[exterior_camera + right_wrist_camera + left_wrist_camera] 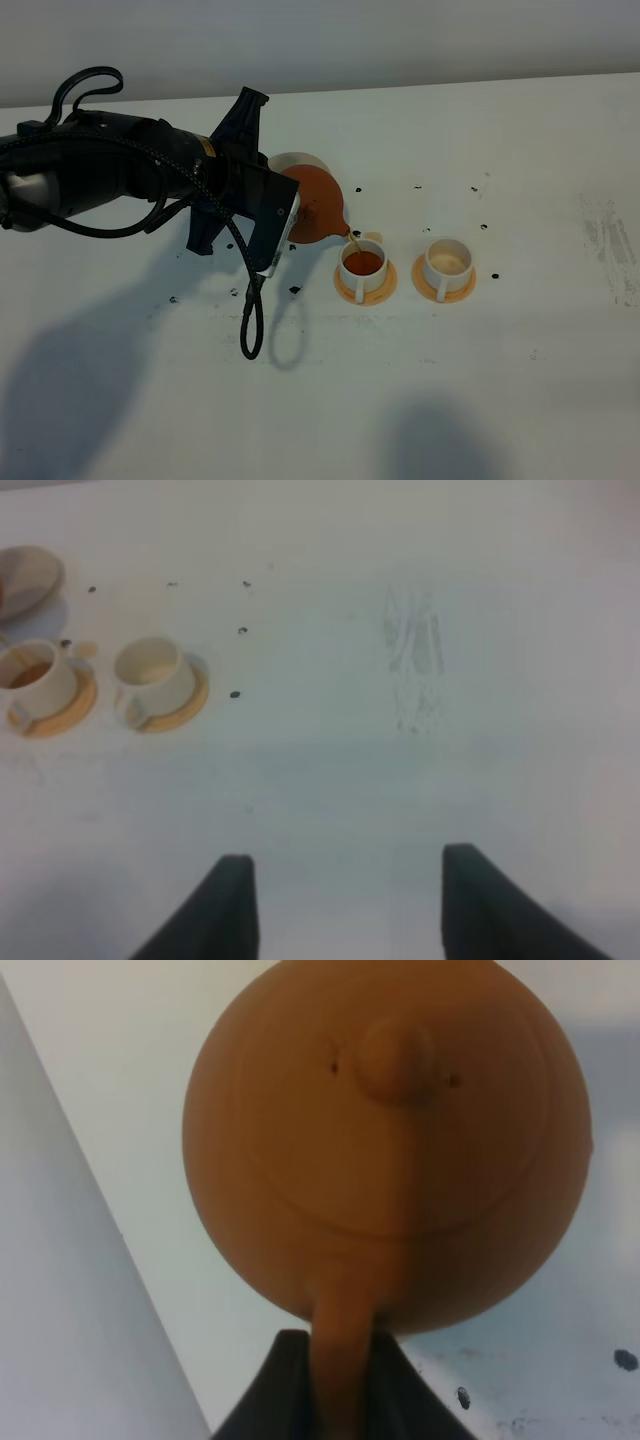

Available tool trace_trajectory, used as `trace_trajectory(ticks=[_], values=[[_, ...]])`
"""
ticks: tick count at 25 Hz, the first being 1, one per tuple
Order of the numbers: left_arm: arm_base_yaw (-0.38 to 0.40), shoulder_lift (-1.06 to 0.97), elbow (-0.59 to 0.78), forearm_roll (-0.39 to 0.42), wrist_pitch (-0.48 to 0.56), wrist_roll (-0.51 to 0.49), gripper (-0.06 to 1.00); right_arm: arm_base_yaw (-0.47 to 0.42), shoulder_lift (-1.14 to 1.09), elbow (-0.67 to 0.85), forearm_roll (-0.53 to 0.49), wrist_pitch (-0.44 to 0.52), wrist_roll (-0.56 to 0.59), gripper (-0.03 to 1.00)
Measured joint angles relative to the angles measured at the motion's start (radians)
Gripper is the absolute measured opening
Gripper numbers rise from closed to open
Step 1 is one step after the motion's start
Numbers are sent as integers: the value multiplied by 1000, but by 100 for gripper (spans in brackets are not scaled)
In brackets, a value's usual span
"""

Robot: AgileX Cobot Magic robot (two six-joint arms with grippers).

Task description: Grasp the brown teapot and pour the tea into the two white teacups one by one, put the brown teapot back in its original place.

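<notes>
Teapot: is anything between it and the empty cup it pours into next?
Only the filled cup, now being poured into, sits between the teapot and the empty cup. The teapot is held higher than it, so nothing visible blocks the way.

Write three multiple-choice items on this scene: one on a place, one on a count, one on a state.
1. The brown teapot has its spout above:
A) the cream saucer
B) the teacup beside it
C) the farther teacup

2. Teacups holding tea:
A) none
B) one
C) two

3. The right gripper is:
A) open, holding nothing
B) shut on a teacup
C) shut on the teapot

Answers:
1 B: a thin stream runs from the spout into that teacup.
2 B: the teacup beside it shows dark tea, while the other teacup shows a plain cream inside.
3 A: its jaws stand apart above the table, with nothing between them.
</notes>
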Motion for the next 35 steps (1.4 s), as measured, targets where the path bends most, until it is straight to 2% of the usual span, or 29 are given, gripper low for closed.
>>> trace_trajectory(ticks=[35], values=[[-16,0,0,0,-8,20,9,0,0,0,0,0,0,42]])
